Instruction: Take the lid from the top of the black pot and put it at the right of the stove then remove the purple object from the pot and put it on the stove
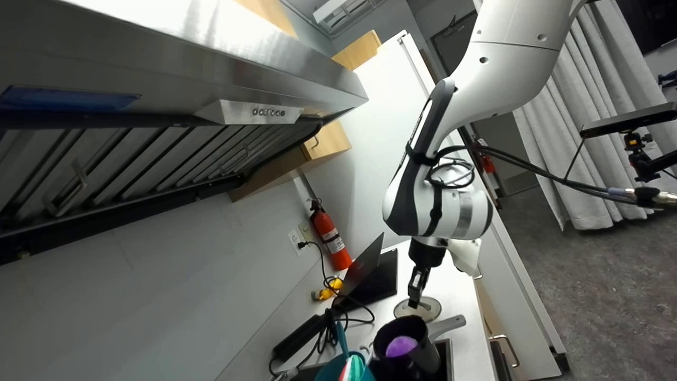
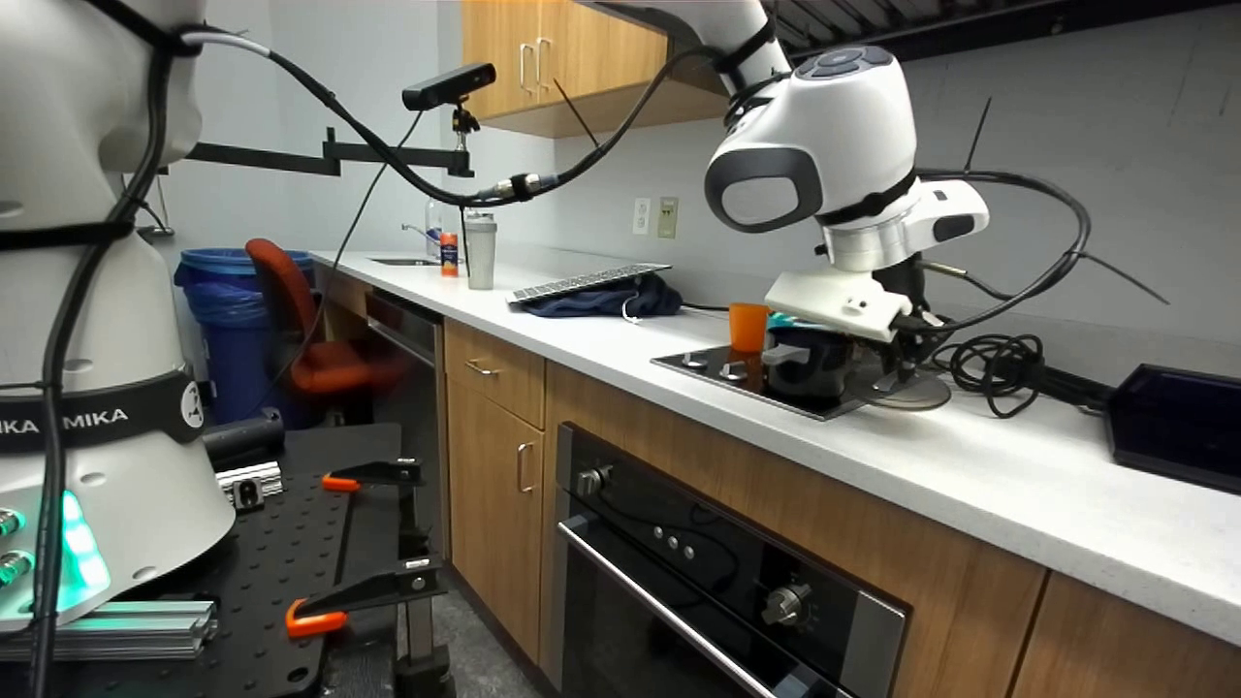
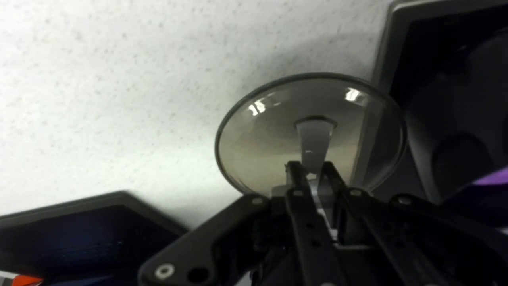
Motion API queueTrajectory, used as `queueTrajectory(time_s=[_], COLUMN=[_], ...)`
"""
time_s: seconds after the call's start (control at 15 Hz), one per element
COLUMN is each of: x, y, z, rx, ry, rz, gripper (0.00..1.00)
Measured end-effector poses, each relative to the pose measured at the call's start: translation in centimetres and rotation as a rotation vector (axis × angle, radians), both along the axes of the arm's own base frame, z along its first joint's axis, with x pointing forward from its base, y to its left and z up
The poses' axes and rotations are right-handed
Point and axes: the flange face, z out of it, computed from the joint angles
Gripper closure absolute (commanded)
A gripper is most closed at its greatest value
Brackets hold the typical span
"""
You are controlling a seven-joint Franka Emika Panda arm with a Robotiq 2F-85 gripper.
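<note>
The lid (image 3: 254, 139) is round and glassy with a dark rim. It also shows in both exterior views (image 1: 432, 309) (image 2: 926, 394). It is low over the white counter, and one side overlaps the stove's edge (image 3: 391, 55); whether it touches down I cannot tell. My gripper (image 3: 311, 165) has its fingertips closed on both sides of the lid's grey handle. It points down at the lid in an exterior view (image 1: 415, 302). The black pot (image 1: 429, 355) stands uncovered on the stove (image 2: 751, 373), beside the lid. The purple object (image 1: 401, 346) sits inside the pot.
A teal pot (image 1: 323, 373) and an orange cup (image 2: 747, 328) stand by the black pot. Black cables (image 2: 1003, 373) and a dark tray (image 2: 1178, 427) lie on the counter past the lid. A range hood (image 1: 174, 69) hangs above.
</note>
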Motion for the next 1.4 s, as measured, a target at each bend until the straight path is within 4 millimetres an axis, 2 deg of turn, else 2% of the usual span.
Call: queueTrajectory(time_s=[0.2, 0.4, 1.0, 1.07, 1.2, 1.4], x=[-1.0, -1.0, 1.1, 1.1, 1.1, 0.9], y=[1.9, 2.9, 1.3, 1.0, 0.8, 0.9], z=[-1.6, -1.6, 1.6, 1.7, 1.5, 1.0], rx=[0.000, 0.001, -0.016, -0.018, -0.020, -0.020], ry=[0.034, 0.032, -0.042, -0.042, -0.040, -0.030], rz=[0.033, 0.047, 0.025, 0.021, 0.018, 0.020], gripper=[0.96, 0.96, 0.96, 0.61, 0.53, 0.31])
